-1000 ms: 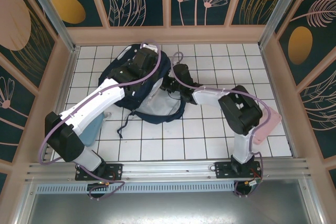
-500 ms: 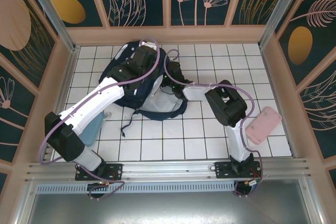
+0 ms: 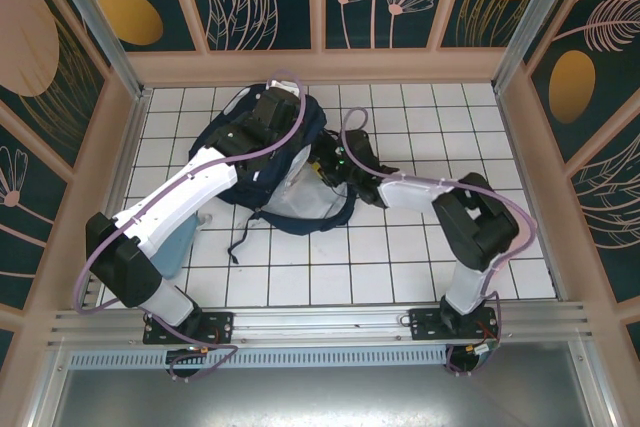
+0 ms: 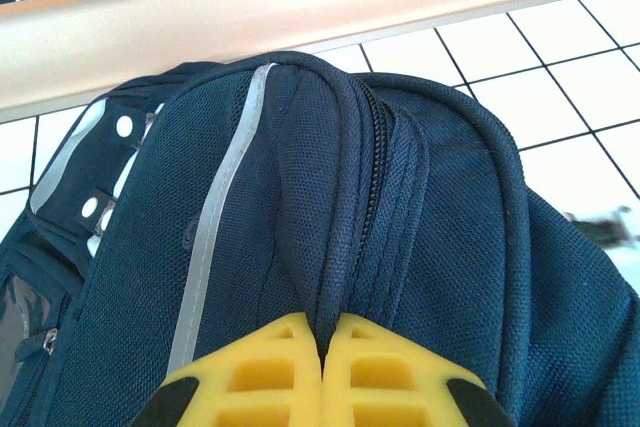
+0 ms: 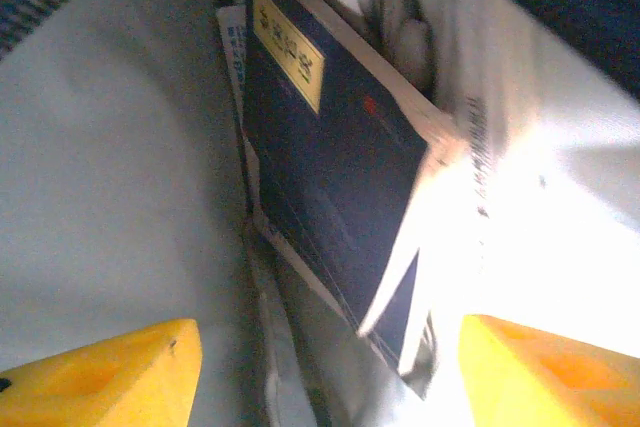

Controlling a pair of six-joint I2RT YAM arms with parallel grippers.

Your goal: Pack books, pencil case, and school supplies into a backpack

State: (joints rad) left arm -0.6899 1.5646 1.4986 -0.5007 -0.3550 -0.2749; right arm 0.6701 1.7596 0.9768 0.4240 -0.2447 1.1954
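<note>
1. While the backpack (image 3: 228, 137) lies on the white-tiled table (image 3: 400, 267), toward its far left, the left pincer (image 4: 322, 347) is clamped tight on a raised fold of the bag's navy fabric, just beside the zipper (image 4: 370, 177).
2. At the bag's open mouth, the right pincer (image 5: 325, 372) stands with its yellow fingers (image 5: 100, 377) spread wide, gripping nothing.
3. Inside, the books (image 5: 330, 177) rest against the pale grey lining (image 5: 110, 167): a navy cover bearing a yellow label (image 5: 288, 47) in front, and a white-and-blue cover (image 5: 232, 42) pressed directly behind it.
</note>
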